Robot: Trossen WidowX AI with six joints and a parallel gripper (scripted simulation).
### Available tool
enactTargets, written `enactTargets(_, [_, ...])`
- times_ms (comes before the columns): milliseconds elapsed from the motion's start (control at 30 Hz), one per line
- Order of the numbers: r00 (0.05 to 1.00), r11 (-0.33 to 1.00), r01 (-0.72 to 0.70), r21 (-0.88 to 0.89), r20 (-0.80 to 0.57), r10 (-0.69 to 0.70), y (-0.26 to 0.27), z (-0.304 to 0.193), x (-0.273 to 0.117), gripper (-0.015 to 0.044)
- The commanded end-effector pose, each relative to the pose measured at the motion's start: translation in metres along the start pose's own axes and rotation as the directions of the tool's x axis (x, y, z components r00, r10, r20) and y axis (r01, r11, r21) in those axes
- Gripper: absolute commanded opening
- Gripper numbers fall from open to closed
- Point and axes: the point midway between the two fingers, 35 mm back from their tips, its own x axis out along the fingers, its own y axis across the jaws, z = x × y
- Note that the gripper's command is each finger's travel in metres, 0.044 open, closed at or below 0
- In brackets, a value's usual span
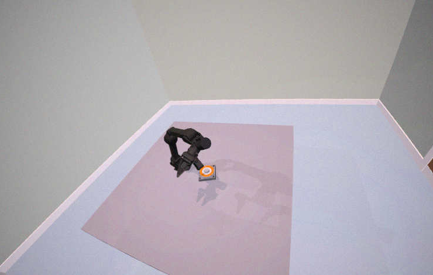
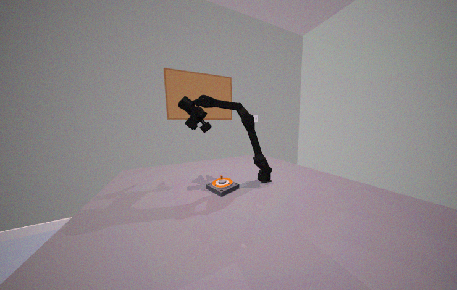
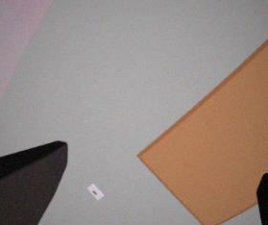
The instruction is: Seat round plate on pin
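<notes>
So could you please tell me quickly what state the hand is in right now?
Hand: open and holding nothing, raised well above the plate.

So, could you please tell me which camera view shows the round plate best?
The exterior view: the plate shows from the side on its grey base, orange tab up. The top view shows it small, beside the arm. The wrist view misses it, showing mostly wall.
</notes>
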Motion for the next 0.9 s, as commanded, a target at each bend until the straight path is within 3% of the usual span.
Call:
enactTargets(0, [1.000, 1.000, -0.005, 0.004, 0.013, 0.005, 0.002, 0.002, 0.000, 0.0374])
enactTargets(100, [0.977, 0.993, -0.108, 0.054, 0.189, 0.096, 0.035, 0.033, -0.008, 0.0295])
enactTargets(233, [0.849, 0.925, -0.371, 0.081, 0.433, 0.302, 0.102, 0.074, -0.033, 0.0190])
enactTargets(300, [0.821, 0.906, -0.416, 0.078, 0.461, 0.337, 0.113, 0.079, -0.038, 0.0137])
enactTargets(467, [0.543, 0.664, -0.748, 0.014, 0.590, 0.598, 0.199, 0.098, -0.086, 0.0006])
enactTargets(567, [0.418, 0.531, -0.847, -0.015, 0.598, 0.684, 0.230, 0.099, -0.107, 0.0000])
enactTargets(667, [0.232, 0.313, -0.949, -0.044, 0.576, 0.784, 0.269, 0.096, -0.138, 0.0000])
enactTargets(867, [0.217, 0.295, -0.954, -0.045, 0.573, 0.790, 0.275, 0.090, -0.138, 0.0000])
